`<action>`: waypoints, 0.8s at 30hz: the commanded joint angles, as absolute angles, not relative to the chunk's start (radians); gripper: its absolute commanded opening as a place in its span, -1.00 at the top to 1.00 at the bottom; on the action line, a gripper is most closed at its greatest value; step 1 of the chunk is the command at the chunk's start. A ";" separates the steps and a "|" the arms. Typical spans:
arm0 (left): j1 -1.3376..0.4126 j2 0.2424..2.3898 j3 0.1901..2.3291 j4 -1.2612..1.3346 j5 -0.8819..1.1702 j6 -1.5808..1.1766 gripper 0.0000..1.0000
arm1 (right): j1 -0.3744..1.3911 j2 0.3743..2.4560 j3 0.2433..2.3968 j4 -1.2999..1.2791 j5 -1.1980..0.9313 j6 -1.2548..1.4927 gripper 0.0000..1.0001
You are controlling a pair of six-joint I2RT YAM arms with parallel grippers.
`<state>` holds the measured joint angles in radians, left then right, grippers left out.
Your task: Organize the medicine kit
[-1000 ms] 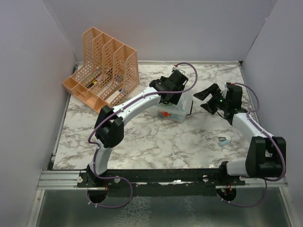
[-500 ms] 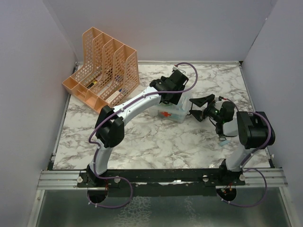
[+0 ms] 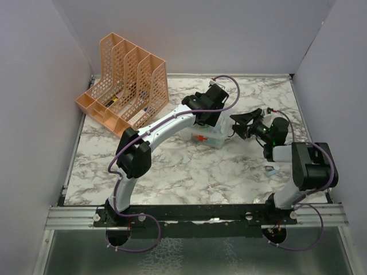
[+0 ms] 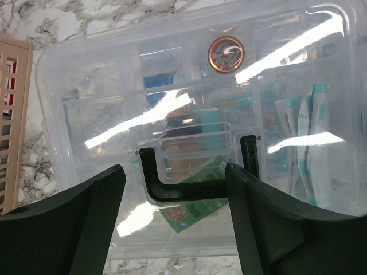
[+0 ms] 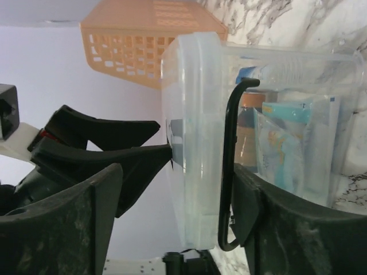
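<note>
Marbled table (image 3: 172, 166) boxed by 3 pale walls (image 3: 229, 34) bears the medicine kit (image 3: 209, 137).

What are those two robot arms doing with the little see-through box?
Both are working at the clear medicine kit on the marble table. The left gripper hangs open right over its lid and black handle. The right gripper is open too, at the kit's side, with the handle showing between its fingers. Neither one is gripping anything.

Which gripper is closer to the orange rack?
Left. The left gripper hovers over the kit just right of the rack; the right gripper sits farther right, beyond the kit.
</note>
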<state>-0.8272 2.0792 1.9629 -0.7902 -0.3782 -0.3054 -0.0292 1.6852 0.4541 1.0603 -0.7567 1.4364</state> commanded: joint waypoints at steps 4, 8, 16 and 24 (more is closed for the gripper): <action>-0.825 2.169 1.924 -0.896 -0.389 -0.304 -0.48 | -0.023 1.485 0.644 0.420 -0.661 1.044 -0.30; -0.825 2.172 1.924 -0.896 -0.389 -0.303 -0.48 | -0.017 1.465 0.683 0.322 -0.642 0.975 -0.16; -0.825 2.175 1.927 -0.895 -0.389 -0.301 -0.48 | 0.018 1.436 0.769 0.140 -0.571 0.887 -0.02; -0.825 2.173 1.923 -0.894 -0.383 -0.305 -0.48 | 0.057 1.435 0.824 0.069 -0.566 0.862 0.24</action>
<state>-0.8268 2.0827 1.9636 -0.7811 -0.3794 -0.3122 0.0326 1.4548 0.7715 0.1410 -0.5800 0.8986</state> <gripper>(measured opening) 0.739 0.404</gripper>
